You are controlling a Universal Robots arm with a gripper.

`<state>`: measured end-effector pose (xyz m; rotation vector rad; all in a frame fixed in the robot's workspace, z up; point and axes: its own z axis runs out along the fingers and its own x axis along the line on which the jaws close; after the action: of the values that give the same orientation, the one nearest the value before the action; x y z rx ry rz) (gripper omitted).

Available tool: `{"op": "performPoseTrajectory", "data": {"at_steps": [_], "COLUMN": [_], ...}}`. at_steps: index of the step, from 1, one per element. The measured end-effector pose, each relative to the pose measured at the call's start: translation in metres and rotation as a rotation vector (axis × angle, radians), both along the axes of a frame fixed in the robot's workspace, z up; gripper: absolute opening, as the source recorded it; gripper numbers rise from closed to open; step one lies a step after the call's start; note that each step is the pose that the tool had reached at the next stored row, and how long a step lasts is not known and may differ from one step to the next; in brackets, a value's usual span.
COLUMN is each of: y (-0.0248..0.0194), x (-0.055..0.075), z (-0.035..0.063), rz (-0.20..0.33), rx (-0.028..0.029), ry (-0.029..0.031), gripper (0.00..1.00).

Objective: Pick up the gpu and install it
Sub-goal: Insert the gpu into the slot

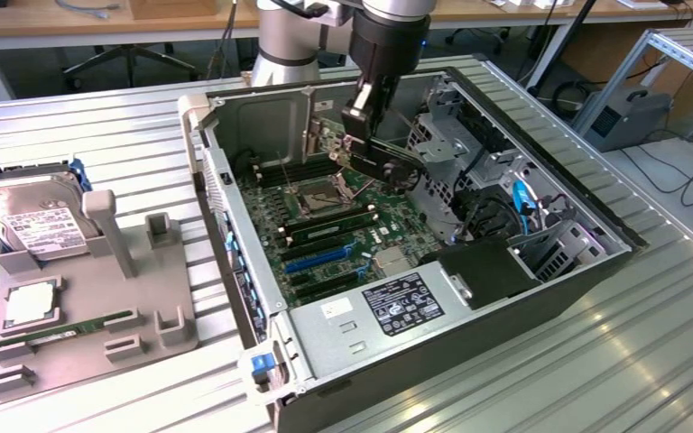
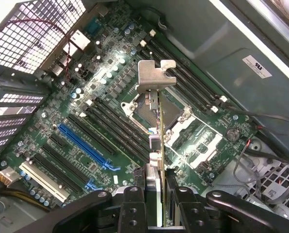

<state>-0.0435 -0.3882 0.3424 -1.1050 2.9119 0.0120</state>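
End effector (image 2: 156,196) is clamping the gpu (image 2: 161,143) edge-on, holding it inside the case (image 1: 228,225) above the CPU socket (image 2: 143,106). Install step in hand; card edge needing alignment over the blue slot (image 2: 84,143).

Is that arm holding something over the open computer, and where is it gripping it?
Yes: the gripper pinches the graphics card by its flat faces, near the middle of its length.

The arm (image 1: 284,36) reaches down from the far side, wrist upright, its hand (image 1: 359,124) pointing downward, fingers (image 2: 134,206) clamped on the gpu (image 1: 392,162).
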Motion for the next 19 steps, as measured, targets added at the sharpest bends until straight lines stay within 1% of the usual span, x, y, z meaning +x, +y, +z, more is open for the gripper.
{"op": "performPoseTrajectory", "data": {"at_steps": [19], "y": [0.0000], "x": [0.0000], "z": [0.0000], "rz": [0.080], "rx": [0.0000], "ry": [0.0000], "gripper": [0.27]}}
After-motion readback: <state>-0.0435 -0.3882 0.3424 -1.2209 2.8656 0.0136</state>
